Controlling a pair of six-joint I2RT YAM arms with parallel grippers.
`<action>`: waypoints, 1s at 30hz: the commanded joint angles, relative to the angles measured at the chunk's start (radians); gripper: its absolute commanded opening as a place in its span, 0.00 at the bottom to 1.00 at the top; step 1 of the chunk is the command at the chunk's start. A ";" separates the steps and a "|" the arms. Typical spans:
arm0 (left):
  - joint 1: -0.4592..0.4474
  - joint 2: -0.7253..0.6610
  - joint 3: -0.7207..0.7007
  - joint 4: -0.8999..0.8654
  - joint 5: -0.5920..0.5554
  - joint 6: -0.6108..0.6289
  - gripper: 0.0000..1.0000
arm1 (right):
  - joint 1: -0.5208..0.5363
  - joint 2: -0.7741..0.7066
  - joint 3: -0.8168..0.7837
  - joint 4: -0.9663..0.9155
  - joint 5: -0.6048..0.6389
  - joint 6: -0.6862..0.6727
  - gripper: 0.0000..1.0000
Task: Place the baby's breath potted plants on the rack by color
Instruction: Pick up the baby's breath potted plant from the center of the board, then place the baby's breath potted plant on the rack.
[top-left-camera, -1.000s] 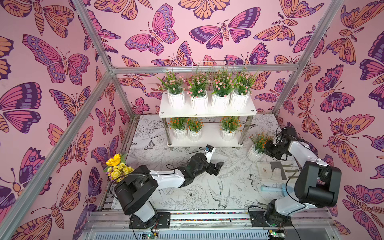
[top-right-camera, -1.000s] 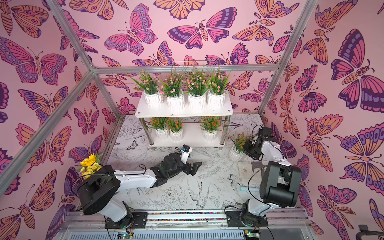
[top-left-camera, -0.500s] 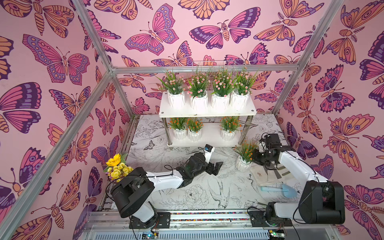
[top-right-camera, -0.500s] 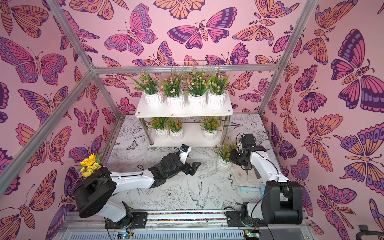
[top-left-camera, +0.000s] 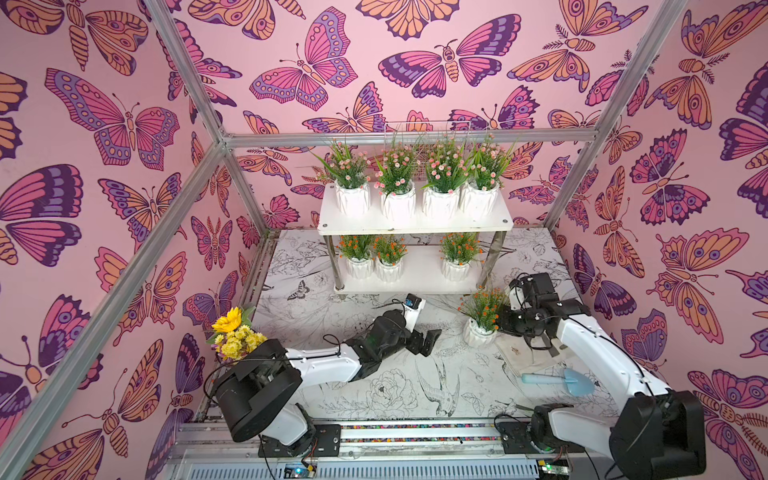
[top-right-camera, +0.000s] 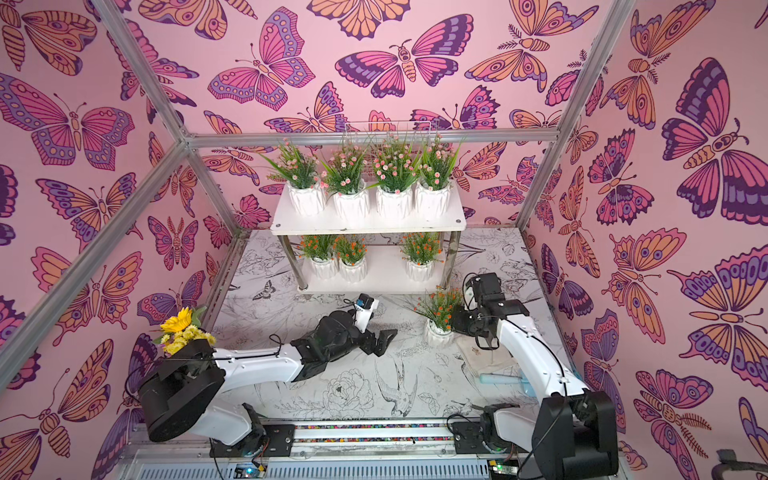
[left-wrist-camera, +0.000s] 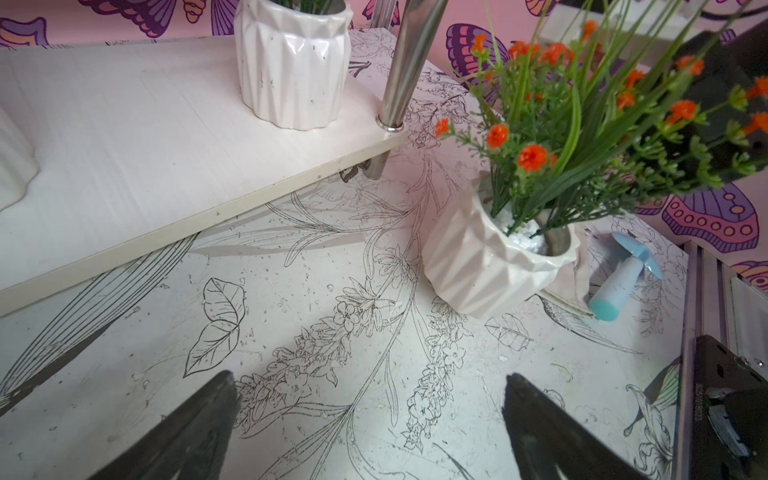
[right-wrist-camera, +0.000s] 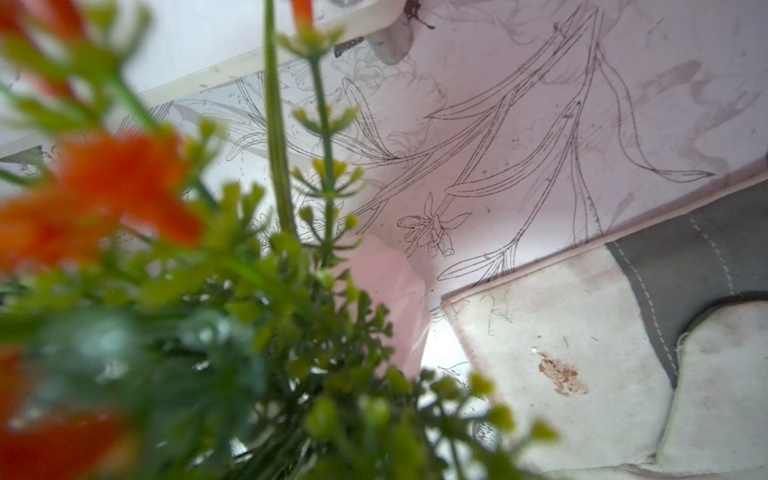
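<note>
- The last orange plant is off the rack. It sits low over the table, just near and right of the rack's near right leg.
- Its white pot leans. You cannot tell whether the base rests on the table or hangs just above it.
- Your right gripper is clamped tight on the pot's right rim. The left wrist view shows one jaw reaching inside the pot. In the right wrist view, blurred greenery and orange blooms fill most of the frame.
- Your left gripper hovers over the table to the left of the pot, clear of it. Its jaws are spread wide, hold nothing, and point toward the pot.
- On the lower shelf, three orange plants stand, two side by side at the left and one at the right. One open slot lies between them, far and left of the held pot.
- The upper shelf is full with four pink plants and overhangs that slot.
- A soiled cloth lies against the pot's near right side, and a blue scoop lies nearer still.
- The sunflower bouquet stands by the left wall, well apart.
</note>
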 joint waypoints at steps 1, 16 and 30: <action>-0.005 -0.025 -0.048 0.037 0.061 0.043 1.00 | 0.042 -0.019 0.025 0.018 -0.011 0.029 0.01; -0.020 0.153 -0.168 0.531 0.102 0.118 1.00 | 0.217 0.145 0.084 0.183 -0.028 0.122 0.01; -0.071 0.355 -0.112 0.772 -0.021 0.215 1.00 | 0.331 0.228 0.143 0.245 -0.032 0.177 0.01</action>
